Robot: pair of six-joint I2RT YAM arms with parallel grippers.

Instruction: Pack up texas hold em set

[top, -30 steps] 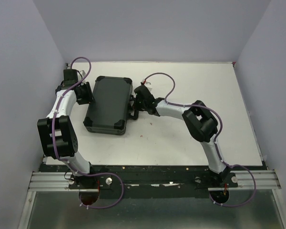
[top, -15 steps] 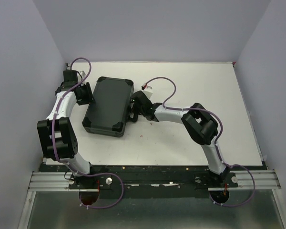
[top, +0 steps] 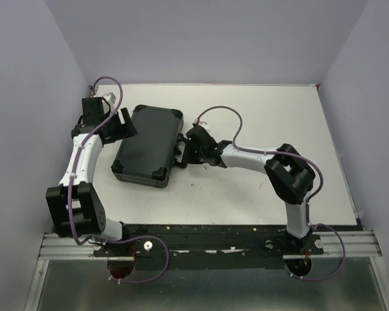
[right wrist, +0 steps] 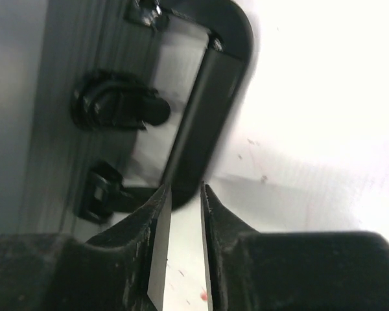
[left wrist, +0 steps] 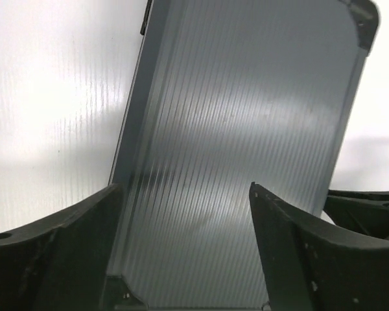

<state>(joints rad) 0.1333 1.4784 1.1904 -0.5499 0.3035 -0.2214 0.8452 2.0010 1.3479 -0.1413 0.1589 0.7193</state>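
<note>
The texas hold em set's black case (top: pixel 149 146) lies closed on the white table, slightly askew. Its ribbed lid (left wrist: pixel 246 129) fills the left wrist view. My left gripper (top: pixel 125 123) sits at the case's left edge, open wide; in its own view the left gripper (left wrist: pixel 183 186) hovers over the lid with nothing between the fingers. My right gripper (top: pixel 188 148) is at the case's right side by the handle (top: pixel 179 150). In the right wrist view the right gripper (right wrist: pixel 184 186) is open by a narrow gap, its tips just short of the handle (right wrist: pixel 204 103), holding nothing. Chips, cards and buttons are hidden.
The white table (top: pixel 266 110) is enclosed by pale walls at the back and both sides. A black latch (right wrist: pixel 117 110) sits on the case's side next to the handle. Small red specks (top: pixel 193 185) dot the table to the right of the case.
My left gripper has opened wide and drawn back from the case's left edge. My right gripper has parted its fingers slightly at the handle. The case shifted a little.
</note>
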